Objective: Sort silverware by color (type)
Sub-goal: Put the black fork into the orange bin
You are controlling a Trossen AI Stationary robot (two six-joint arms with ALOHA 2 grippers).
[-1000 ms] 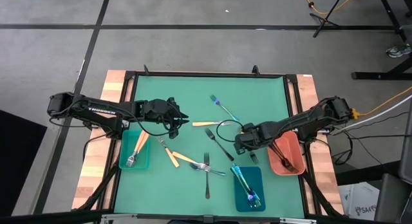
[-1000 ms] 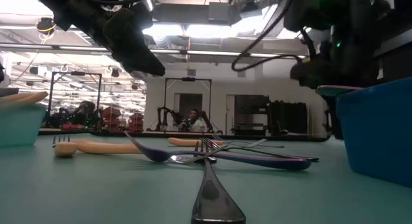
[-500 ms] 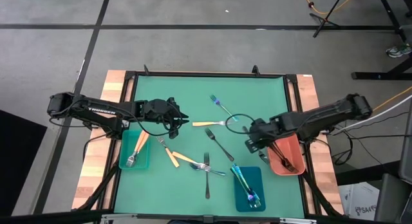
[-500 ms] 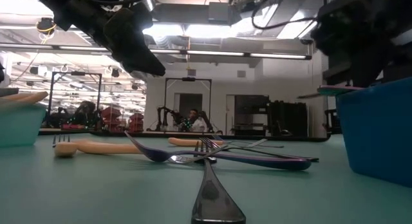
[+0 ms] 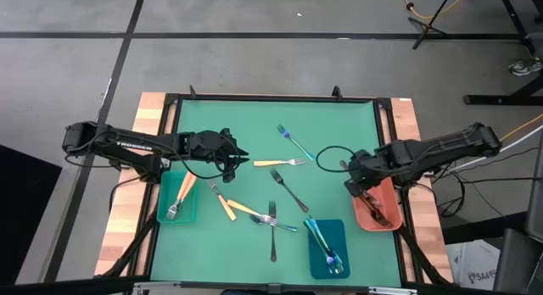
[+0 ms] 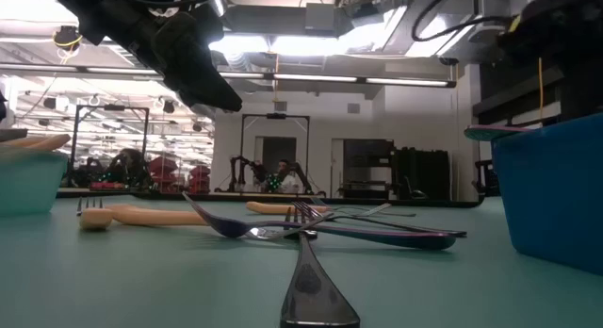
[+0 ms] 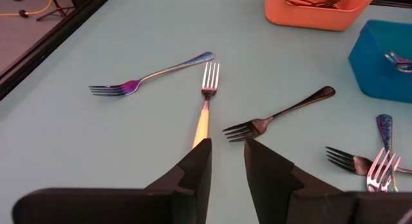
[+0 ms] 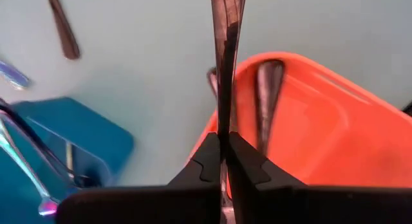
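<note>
Silverware lies scattered on the green table: a tan-handled fork (image 5: 278, 163), an iridescent fork (image 5: 294, 141), a dark fork (image 5: 288, 189) and several more near the front. My left gripper (image 5: 243, 153) hangs open above the table's left half, and the tan-handled fork (image 7: 206, 98) lies just beyond its fingers. My right gripper (image 5: 352, 180) is shut on a dark piece of silverware (image 8: 225, 50) over the far-left rim of the salmon tray (image 5: 382, 212). My right gripper pinches the dark piece (image 8: 224, 124) between its two fingers, which point steeply down. I see the piece edge-on, reaching on past the fingertips along their line. It is lifted clear, above the salmon tray's rim (image 8: 257, 66). Which end the fingers hold is hidden.
A teal tray (image 5: 176, 202) at the left front holds tan-handled forks. A blue tray (image 5: 327, 248) at the front holds iridescent pieces. The salmon tray holds dark ones. Two forks cross near the front middle (image 5: 272, 220). Bare table lies toward the far edge.
My right gripper has risen and gone toward the table's right edge, from beside the dark fork at mid-table to the salmon tray's rim. It has stayed shut on the dark piece. My left arm has kept still.
</note>
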